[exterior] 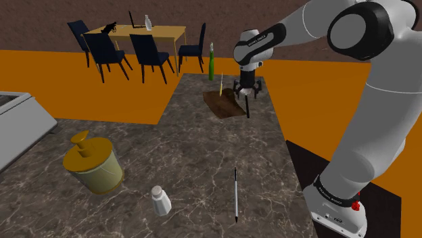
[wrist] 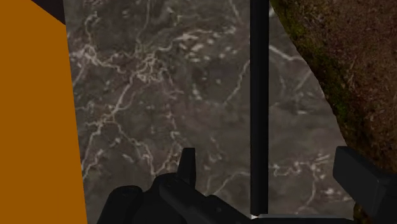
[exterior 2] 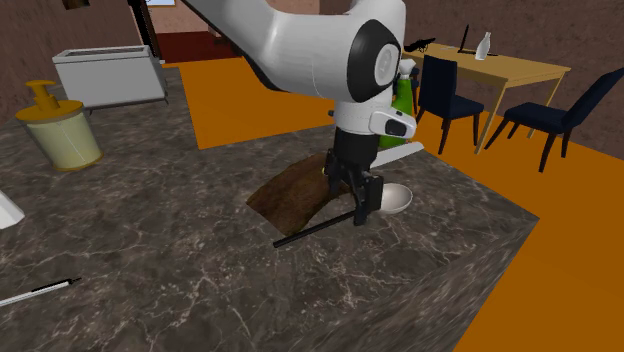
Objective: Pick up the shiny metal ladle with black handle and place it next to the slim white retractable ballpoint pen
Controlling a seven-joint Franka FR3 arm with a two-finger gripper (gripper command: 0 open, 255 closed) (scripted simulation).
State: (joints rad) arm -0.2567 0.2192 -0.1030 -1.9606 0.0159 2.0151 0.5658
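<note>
The ladle lies on the dark marble counter (exterior 2: 180,250), its pale bowl (exterior 2: 397,198) near the far edge and its thin black handle (exterior 2: 305,232) lying beside a brown mat (exterior 2: 290,195). My gripper (exterior 2: 360,212) stands straight over the handle, open, one finger on each side. In the wrist view the handle (wrist: 259,95) runs between the fingers (wrist: 186,167) without touching either one. The slim white pen (exterior: 235,193) lies near the counter's front edge, well away from the gripper (exterior: 247,101); the pen (exterior 2: 40,292) also sits at the second exterior view's lower left.
A yellow-lidded jar (exterior: 95,163) and a small white shaker (exterior: 161,201) stand left of the pen. A green bottle (exterior: 212,61) rises behind the mat. The counter's edge drops to orange floor (wrist: 38,127) close beside the gripper. A dining table with chairs (exterior: 145,40) stands far back.
</note>
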